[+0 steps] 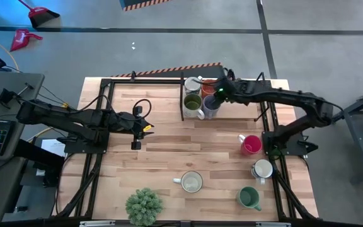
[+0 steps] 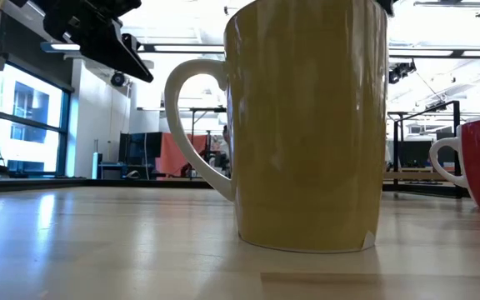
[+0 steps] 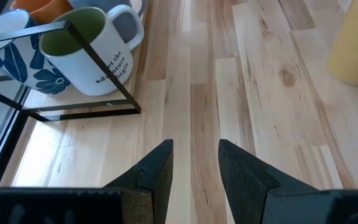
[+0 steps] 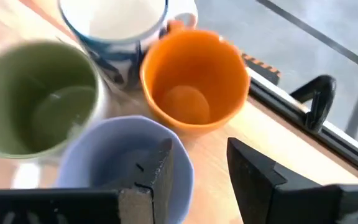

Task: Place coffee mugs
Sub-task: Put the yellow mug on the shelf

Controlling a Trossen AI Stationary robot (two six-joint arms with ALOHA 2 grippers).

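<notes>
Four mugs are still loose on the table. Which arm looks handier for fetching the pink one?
Probably the right. The pink mug sits on the right arm's side, though the right gripper hovers open over the grouped mugs. The left gripper, also open, is farther away.

Overhead view covers whole table (image 1: 162, 157); low view sits at tabletop, close behind mustard-yellow mug (also seen overhead); wrist views look past own fingers.
</notes>
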